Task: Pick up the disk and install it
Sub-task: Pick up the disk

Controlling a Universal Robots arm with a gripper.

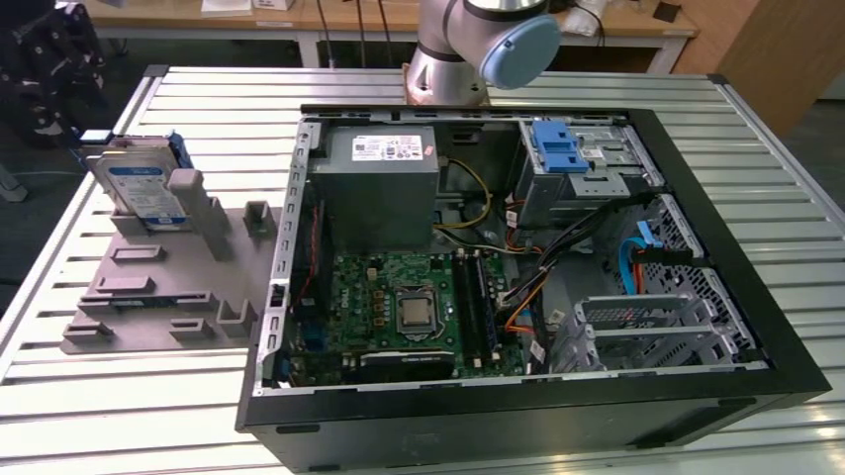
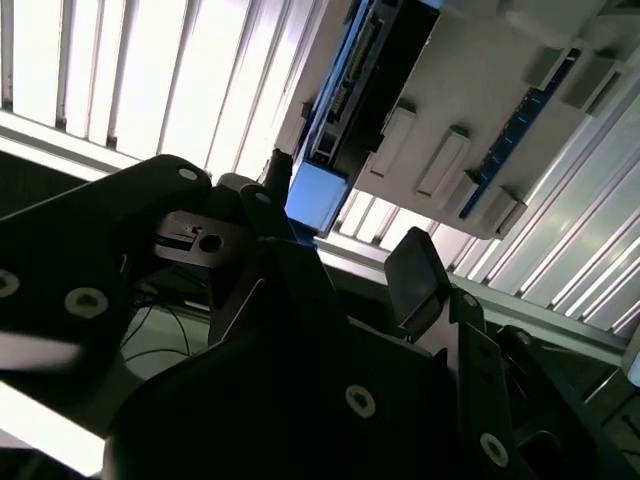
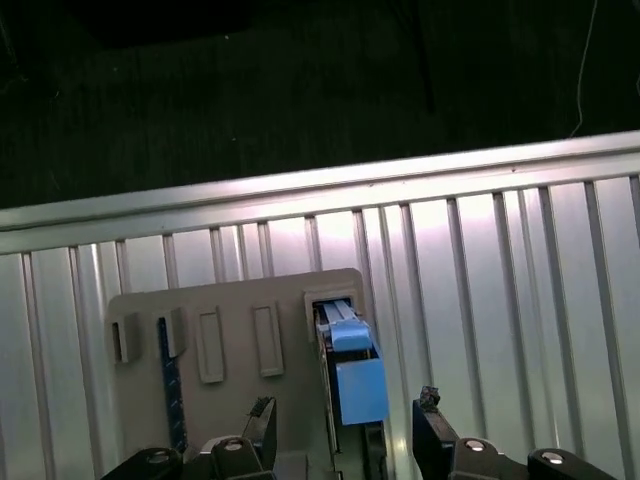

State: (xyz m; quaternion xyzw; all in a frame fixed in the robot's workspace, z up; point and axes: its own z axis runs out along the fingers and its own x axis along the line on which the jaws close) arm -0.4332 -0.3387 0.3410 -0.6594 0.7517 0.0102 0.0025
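you have: ribbed metal table (image 1: 133, 421), open strips along its edges; grey holder (image 1: 145, 297) at the exterior view's left, disk (image 1: 139, 188) upright in it, computer case (image 1: 528, 421) beside; gripper (image 3: 345, 418) jaws wide, disk between them.

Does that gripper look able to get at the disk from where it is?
Probably yes: the open gripper hangs over the disk, which stands on edge in its grey holder, with nothing between them.

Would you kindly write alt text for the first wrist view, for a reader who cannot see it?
The open end effector flanks the blue-railed disk without touching it; the disk stands on edge in a slot of a grey holder. The holder lies on a ribbed metal table.
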